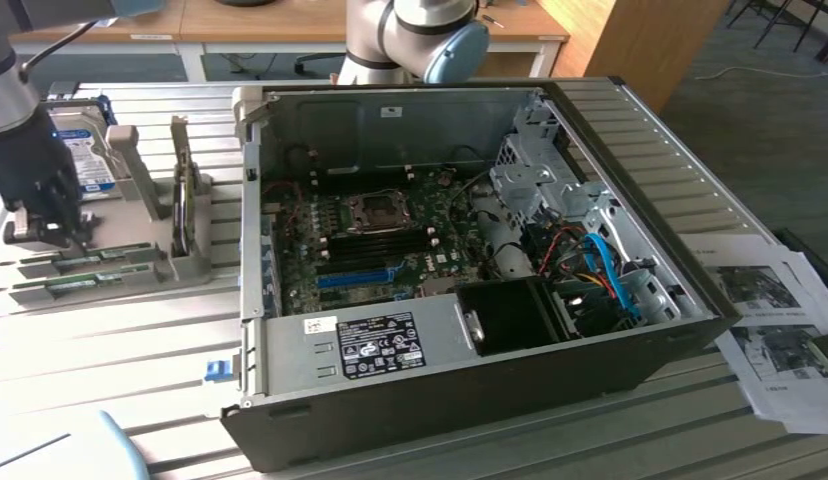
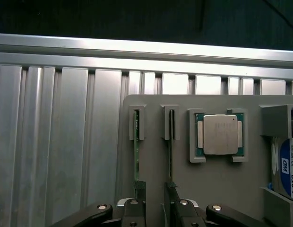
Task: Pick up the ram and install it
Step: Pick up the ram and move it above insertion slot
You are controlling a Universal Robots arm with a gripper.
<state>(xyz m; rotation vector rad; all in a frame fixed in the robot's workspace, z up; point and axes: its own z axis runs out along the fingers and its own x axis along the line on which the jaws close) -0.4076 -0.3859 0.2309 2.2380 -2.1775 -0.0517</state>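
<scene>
On the exterior view's left, the claw [image 1: 47, 232] hangs over the grey holder [image 1: 147, 262], which lies on the slatted aluminium worktop [image 1: 121, 340]. Its fingers stand only a little apart with nothing between them. Whether they touch the holder I cannot tell.

In the wrist view two thin boards stand on edge in the holder's narrow slots. The ram [image 2: 136, 156] sits in the holder's outer slot. A second ram [image 2: 170, 151] sits in the slot next to the holder's pocket with the square processor [image 2: 219, 135]. Each fingertip [image 2: 140, 189] appears to line up with one stick, so the open gap falls over the bare strip of holder between them.

The step in hand is the pick. To do it well, I judge the claw wants shifting across the holder until one stick alone lies midway between the fingers; descending as it stands risks landing on both edges. The fingers should close on the flat faces, clear of the holder's slot posts. The lift should run straight out of the slot without twist, since so thin a board will likely bind or flex.

Well apart from the holder, toward the exterior view's right, sits the open computer case [image 1: 428, 400] with its black memory slots [image 1: 387, 238].
</scene>
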